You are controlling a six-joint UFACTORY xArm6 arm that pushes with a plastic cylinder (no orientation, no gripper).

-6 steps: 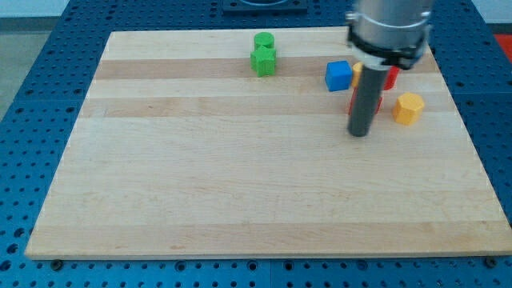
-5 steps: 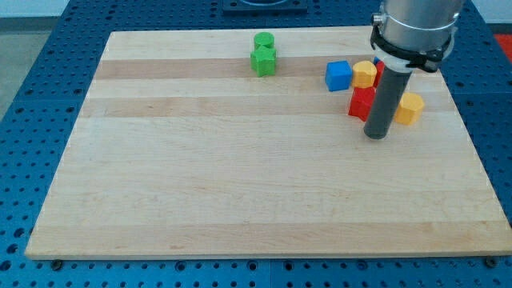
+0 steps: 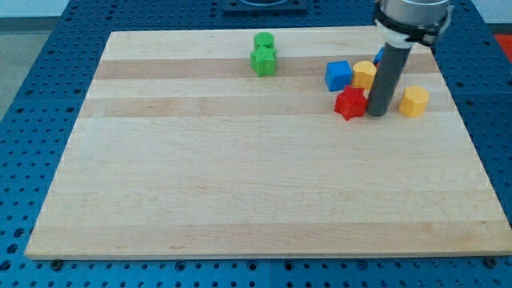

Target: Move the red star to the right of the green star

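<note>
The red star [image 3: 350,103] lies on the wooden board [image 3: 240,176] at the view's right. My tip [image 3: 378,114] stands just right of it, touching or nearly touching its right side. The green star [image 3: 263,61] lies about midway across near the view's top, with a green cylinder [image 3: 264,41] right behind it. The rod hides part of what is behind it.
A blue cube [image 3: 338,75] and a yellow block [image 3: 365,74] sit just above the red star. A yellow hexagon block [image 3: 414,102] lies right of my tip. A sliver of a blue block shows behind the rod.
My tip went right around the red star, then came up and left against its right side. The red star slid slightly left. The yellow hexagon shifted slightly right.
</note>
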